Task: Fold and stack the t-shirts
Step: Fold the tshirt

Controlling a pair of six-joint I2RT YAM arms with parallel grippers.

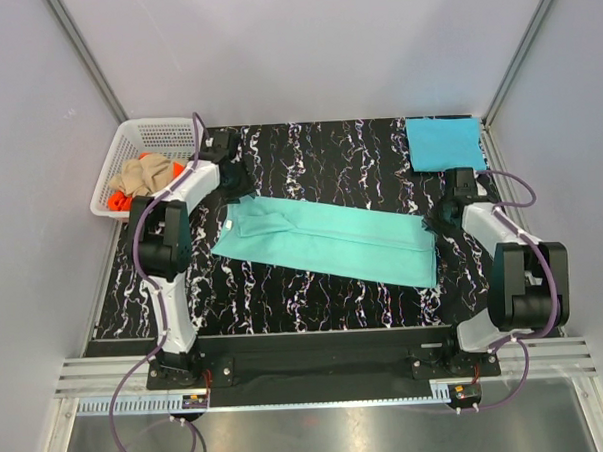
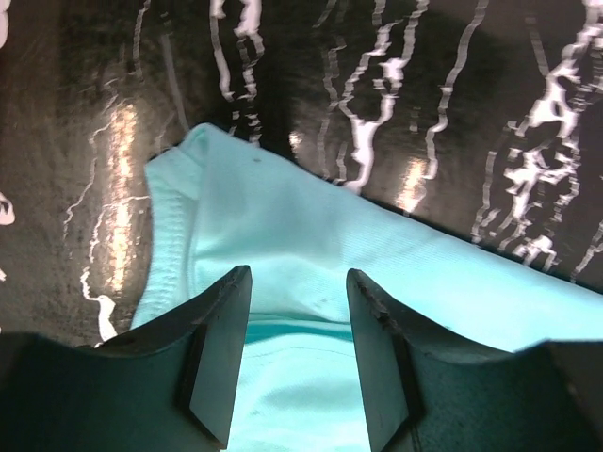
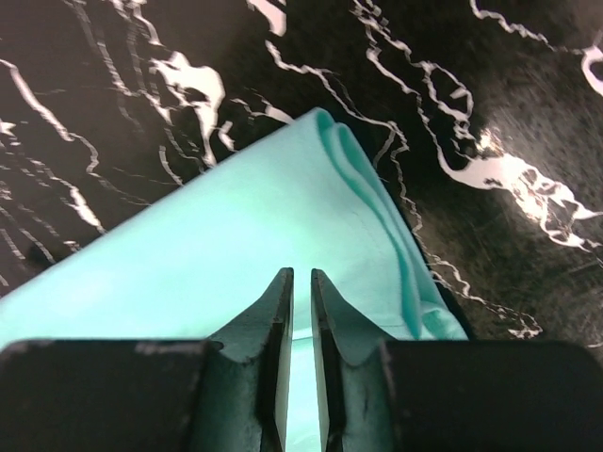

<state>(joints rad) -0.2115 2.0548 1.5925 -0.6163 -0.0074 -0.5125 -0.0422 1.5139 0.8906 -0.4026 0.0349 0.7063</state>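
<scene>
Left jaws spread, right jaws all but pressed together, both low over the mint shirt [image 1: 327,240]

The left gripper [image 2: 300,363] has its fingers [image 2: 219,348] wide apart just above the shirt's collar end, with cloth showing between them and the ribbed neckline off to their left. The right gripper [image 3: 301,330] leaves only a thin slit at the opposite end, by the layered folded edge, and I cannot tell if cloth is caught in it. The mint shirt lies folded into a long band, slanting across the middle of the black marbled table [image 1: 308,146]. A blue shirt [image 1: 443,143] sits folded flat at the far right corner, well apart from it. At the far left a white basket [image 1: 157,122] holds a crumpled tan shirt [image 1: 144,175] and an orange one [image 1: 115,202]
</scene>
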